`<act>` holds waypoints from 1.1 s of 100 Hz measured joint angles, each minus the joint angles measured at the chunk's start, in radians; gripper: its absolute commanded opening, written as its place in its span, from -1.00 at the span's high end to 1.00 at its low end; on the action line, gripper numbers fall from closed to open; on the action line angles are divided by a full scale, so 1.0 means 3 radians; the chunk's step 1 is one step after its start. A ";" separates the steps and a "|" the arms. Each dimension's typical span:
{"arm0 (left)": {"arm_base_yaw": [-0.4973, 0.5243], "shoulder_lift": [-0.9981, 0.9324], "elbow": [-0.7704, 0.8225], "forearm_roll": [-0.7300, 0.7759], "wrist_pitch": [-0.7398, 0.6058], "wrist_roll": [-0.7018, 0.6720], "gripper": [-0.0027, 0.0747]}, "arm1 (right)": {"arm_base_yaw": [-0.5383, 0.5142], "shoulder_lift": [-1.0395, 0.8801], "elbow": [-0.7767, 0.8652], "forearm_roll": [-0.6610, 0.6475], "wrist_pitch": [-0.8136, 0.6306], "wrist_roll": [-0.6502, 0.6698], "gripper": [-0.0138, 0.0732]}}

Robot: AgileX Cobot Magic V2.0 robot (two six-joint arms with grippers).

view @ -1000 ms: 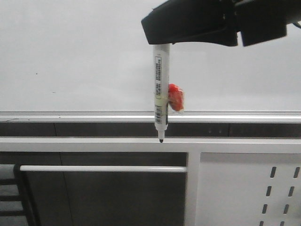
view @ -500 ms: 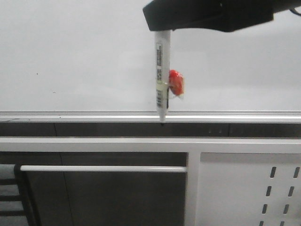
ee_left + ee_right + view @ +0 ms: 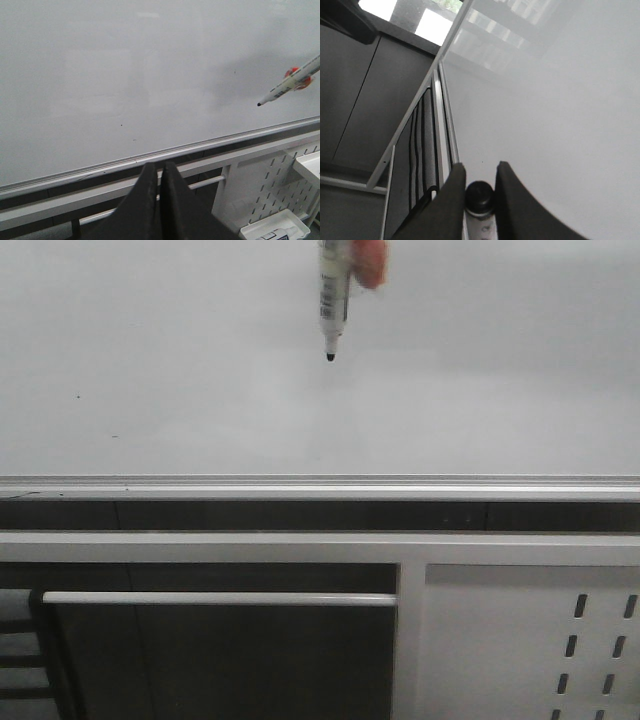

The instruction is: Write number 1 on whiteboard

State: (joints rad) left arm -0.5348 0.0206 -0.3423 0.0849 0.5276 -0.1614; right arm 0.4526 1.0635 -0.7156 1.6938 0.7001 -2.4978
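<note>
Marker (image 3: 334, 295) raised tip-down in front of the whiteboard (image 3: 160, 360), upper middle of the front view, with a red-orange tag clinging to its barrel. Right end effector (image 3: 479, 187) clamped on the marker's butt end, fingers pressed to either side of the dark cap-like base. Left end effector (image 3: 160, 185) closed, fingers together, gripping nothing, parked low before the board's silver rail (image 3: 320, 486).

No number 1 on the board yet: only a few small dark specks at the left, no stroke. Tip apparently just off the surface, though contact impossible to confirm from these angles.

To do the stroke well, probably: bring the tip squarely onto the board at the top of the intended line, press lightly enough to mark without skidding, then draw straight down in one even pull, stopping short of the rail. Worth holding the barrel steady in the grip, since a loose pinch on the end could let the marker pivot and bend the line.

Count: one marker in hand, one whiteboard, two end effectors, one perforated panel (image 3: 530, 640) at lower right, one white tray (image 3: 272, 227) with what looks like a spare marker, zero written digits.
</note>
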 measured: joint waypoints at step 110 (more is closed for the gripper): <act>0.0000 0.0000 0.0039 -0.0010 -0.0007 0.0000 0.98 | 0.0172 -0.0061 0.0000 -0.0215 -0.0221 -0.1600 0.85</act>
State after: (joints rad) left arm -0.5348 0.0206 -0.3305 0.0820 0.5255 -0.1614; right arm 0.5042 1.0452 -0.7156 1.6294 0.6338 -2.9777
